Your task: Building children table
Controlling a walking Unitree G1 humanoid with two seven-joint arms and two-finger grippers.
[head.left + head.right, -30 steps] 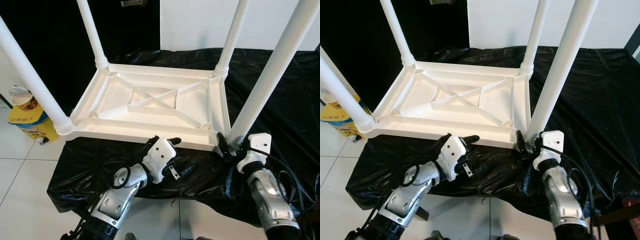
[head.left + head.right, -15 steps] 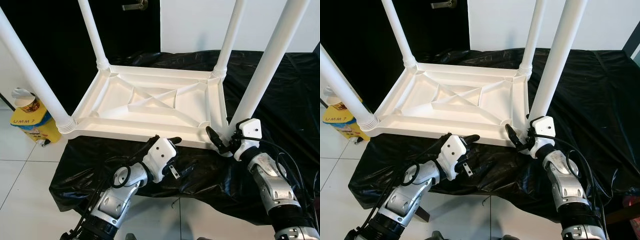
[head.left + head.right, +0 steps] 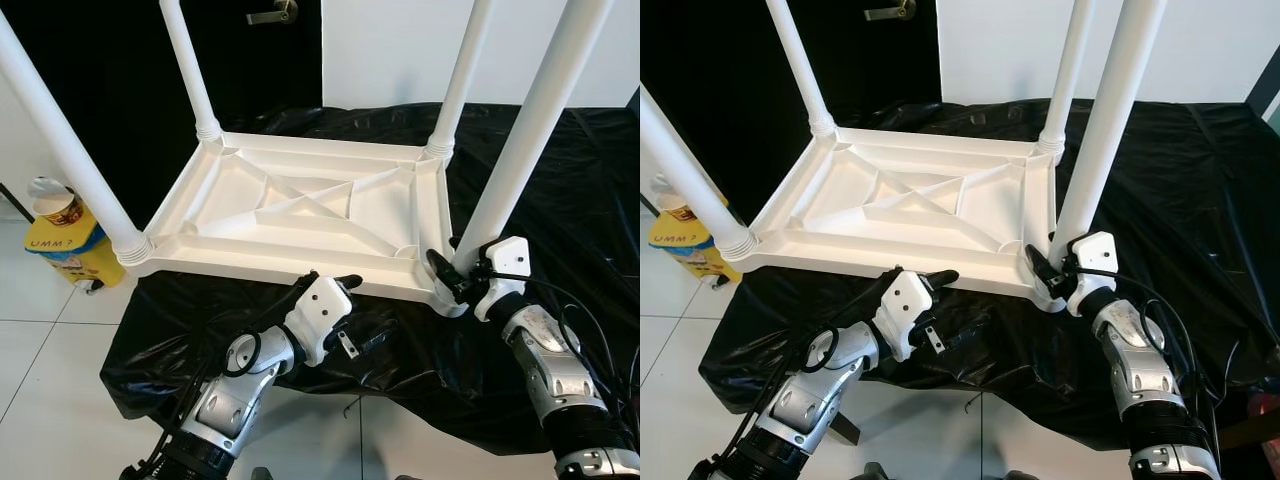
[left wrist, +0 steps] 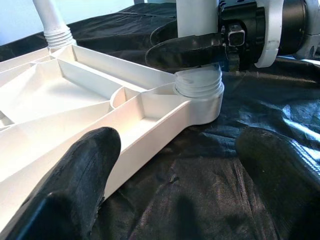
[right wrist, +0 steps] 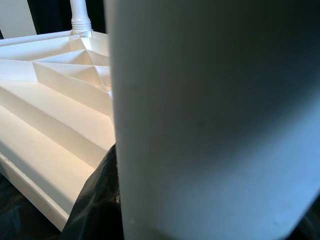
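The head's stereo pair looks forward and down on the upturned white table (image 3: 310,205). The left wrist camera, low beside the near edge, faces the near-right leg (image 4: 197,17); the right wrist camera sits pressed against that same leg.

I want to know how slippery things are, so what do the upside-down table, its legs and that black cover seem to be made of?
The tabletop looks like white moulded plastic with a smooth, slightly glossy finish: thin ribs cross its underside. The leg that the right gripper holds looks like the same plastic, with a ridged, thread-like collar at its base. The black cover is probably thin plastic sheeting, since it wrinkles and gleams.
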